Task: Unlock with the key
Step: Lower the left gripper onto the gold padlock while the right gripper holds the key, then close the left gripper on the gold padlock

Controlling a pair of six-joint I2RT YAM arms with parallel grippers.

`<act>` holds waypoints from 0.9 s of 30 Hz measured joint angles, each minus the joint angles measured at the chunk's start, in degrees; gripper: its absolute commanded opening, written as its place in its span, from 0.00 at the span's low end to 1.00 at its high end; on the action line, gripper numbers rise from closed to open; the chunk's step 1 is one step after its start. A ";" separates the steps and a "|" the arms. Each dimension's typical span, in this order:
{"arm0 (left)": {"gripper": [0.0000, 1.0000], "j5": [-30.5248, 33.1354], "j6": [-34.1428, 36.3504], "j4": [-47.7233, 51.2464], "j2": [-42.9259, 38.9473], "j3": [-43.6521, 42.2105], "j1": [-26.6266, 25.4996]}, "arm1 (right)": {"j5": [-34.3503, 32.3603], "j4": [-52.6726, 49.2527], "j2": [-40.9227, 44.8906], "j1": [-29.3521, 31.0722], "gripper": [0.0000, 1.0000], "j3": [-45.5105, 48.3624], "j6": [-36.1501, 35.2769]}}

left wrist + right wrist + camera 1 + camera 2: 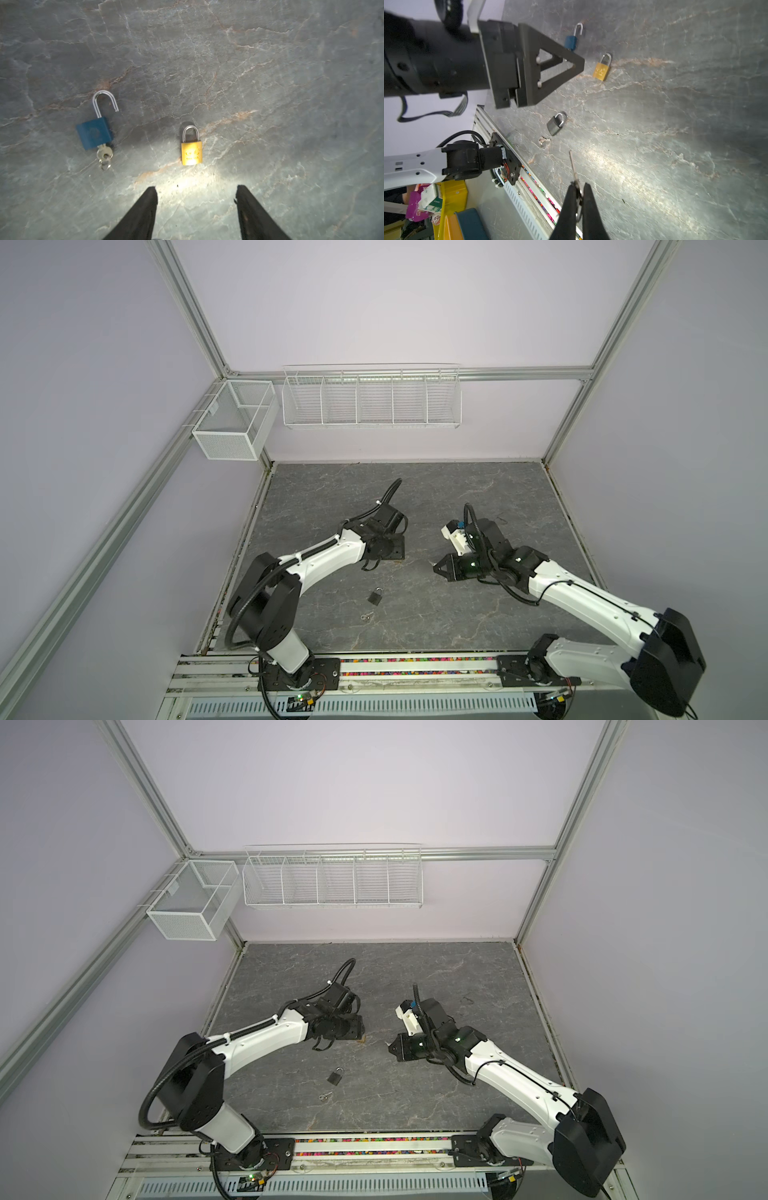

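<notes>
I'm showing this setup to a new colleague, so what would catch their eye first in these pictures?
Probably the blue padlock, lying with its shackle open and a key in its base, beside the shut gold padlock just ahead of the open left gripper. Next, the right gripper pinching a second key, blade pointing out. A grey padlock and loose key lie nearer the front rail.

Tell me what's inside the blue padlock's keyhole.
A key is in the blue padlock; its head and ring stick out below the body. The blade is hidden inside the body, so how deep it sits cannot be seen.
</notes>
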State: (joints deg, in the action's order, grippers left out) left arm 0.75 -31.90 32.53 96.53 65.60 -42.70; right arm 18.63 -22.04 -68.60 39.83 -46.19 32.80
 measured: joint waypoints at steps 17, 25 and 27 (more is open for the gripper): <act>0.53 7.76 -0.46 10.36 16.98 13.05 -3.87 | -0.85 0.70 -0.74 0.00 0.06 0.09 0.17; 0.46 8.87 -1.75 12.17 19.21 15.96 -4.00 | -1.16 0.85 -0.74 0.00 0.07 0.09 -0.04; 0.45 9.03 -1.99 12.52 19.39 16.15 -4.09 | -1.27 0.83 -0.74 0.00 0.07 0.09 -0.07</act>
State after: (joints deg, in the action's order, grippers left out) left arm 9.78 -33.89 45.06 115.92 81.76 -46.78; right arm 17.37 -21.21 -69.34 39.83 -46.11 32.73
